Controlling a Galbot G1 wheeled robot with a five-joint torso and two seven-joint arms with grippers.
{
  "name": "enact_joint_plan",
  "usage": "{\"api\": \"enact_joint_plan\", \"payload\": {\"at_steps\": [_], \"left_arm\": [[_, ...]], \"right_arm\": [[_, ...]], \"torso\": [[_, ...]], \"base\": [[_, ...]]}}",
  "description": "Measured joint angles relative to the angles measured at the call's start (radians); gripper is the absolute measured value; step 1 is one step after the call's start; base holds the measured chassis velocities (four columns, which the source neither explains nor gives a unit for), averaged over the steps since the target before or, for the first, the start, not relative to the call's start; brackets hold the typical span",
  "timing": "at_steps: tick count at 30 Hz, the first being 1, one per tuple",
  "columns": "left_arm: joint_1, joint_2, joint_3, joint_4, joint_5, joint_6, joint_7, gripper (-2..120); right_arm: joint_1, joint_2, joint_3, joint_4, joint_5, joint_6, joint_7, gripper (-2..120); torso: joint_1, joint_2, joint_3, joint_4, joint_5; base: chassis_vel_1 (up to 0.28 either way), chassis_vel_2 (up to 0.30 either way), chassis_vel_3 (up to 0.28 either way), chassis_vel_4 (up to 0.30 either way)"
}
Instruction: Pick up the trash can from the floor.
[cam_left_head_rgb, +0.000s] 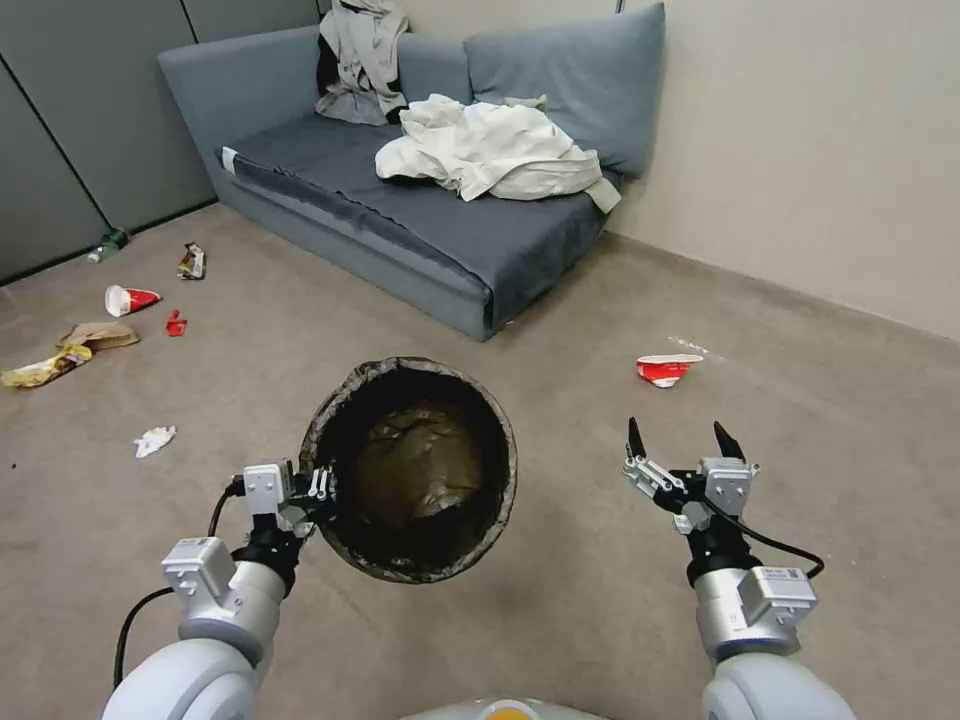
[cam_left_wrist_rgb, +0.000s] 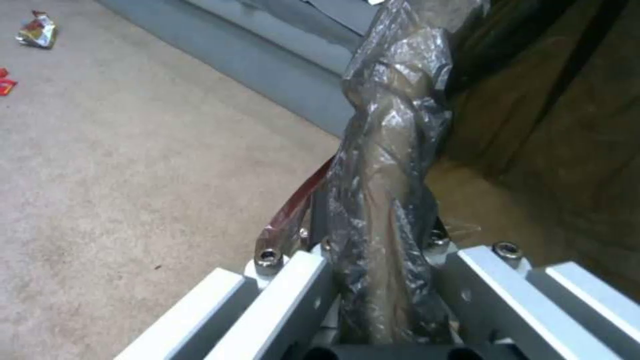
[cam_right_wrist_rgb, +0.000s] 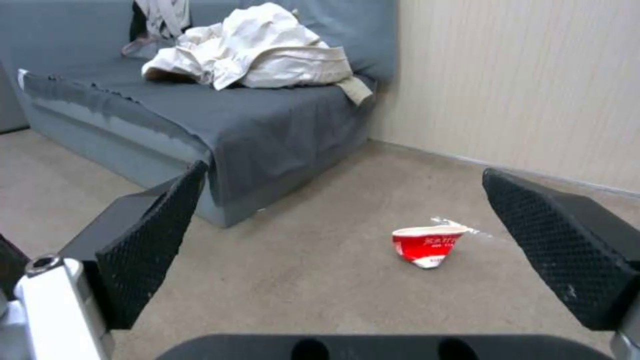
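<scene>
The trash can (cam_left_head_rgb: 415, 470), a round bin lined with a dark plastic bag, hangs above the floor (cam_left_head_rgb: 560, 620) with its mouth tipped toward my head camera. My left gripper (cam_left_head_rgb: 322, 492) is shut on its left rim; in the left wrist view the bag-wrapped rim (cam_left_wrist_rgb: 390, 190) runs between the jaws. My right gripper (cam_left_head_rgb: 682, 438) stands open to the right of the can, apart from it, its black fingers (cam_right_wrist_rgb: 150, 235) spread wide with nothing between them.
A grey sofa (cam_left_head_rgb: 420, 230) with heaped clothes (cam_left_head_rgb: 490, 150) stands ahead against the beige wall. A crushed red-and-white cup (cam_left_head_rgb: 665, 368) lies ahead of the right gripper. More litter lies at the left: another cup (cam_left_head_rgb: 128, 299), wrappers (cam_left_head_rgb: 45, 368), a tissue (cam_left_head_rgb: 154, 440).
</scene>
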Motion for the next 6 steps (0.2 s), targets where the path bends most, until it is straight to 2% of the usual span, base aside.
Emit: {"api": "enact_joint_plan", "payload": {"at_steps": [6], "left_arm": [[-0.001,-0.004,0.0,0.0,0.0,0.002,-0.001,1]], "right_arm": [[-0.001,0.0,0.0,0.0,0.0,0.0,0.0,100]], "torso": [[0.0,0.0,0.0,0.0,0.0]], "base": [[0.0,0.0,0.0,0.0]]}}
